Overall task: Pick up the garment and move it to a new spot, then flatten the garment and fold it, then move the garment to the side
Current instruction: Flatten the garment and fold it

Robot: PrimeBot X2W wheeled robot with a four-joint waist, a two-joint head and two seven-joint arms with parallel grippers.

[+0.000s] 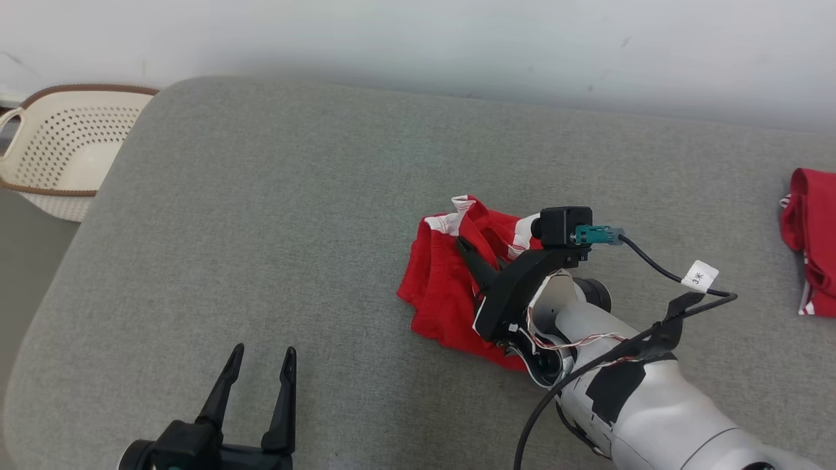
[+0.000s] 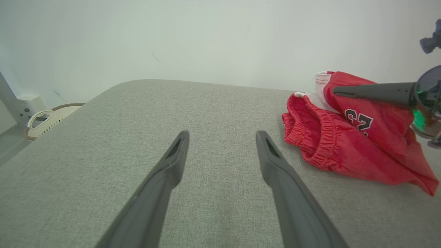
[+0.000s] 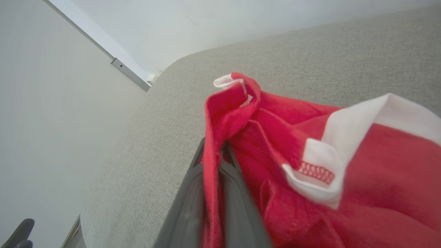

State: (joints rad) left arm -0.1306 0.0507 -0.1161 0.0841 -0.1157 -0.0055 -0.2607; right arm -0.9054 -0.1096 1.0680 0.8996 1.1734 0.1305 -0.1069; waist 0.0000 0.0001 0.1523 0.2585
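garment: crumpled red-and-white fabric shorts (image 1: 437,287) on grey upholstered cushion (image 1: 261,228), 4 o'clock of centre | right gripper (image 1: 462,245): pinched on a fold | left gripper (image 1: 264,352): spread wide, empty, 7 o'clock | progress, judged: grasp only (move, flatten, fold, side-shift remain)

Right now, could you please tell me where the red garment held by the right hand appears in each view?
Head view: red garment just right of centre, under the right hand.
Left wrist view: right side, that hand's finger across its top.
Right wrist view: centre to lower right, fold pinched by that hand.
Shared landmark: the grey cushion beneath it.
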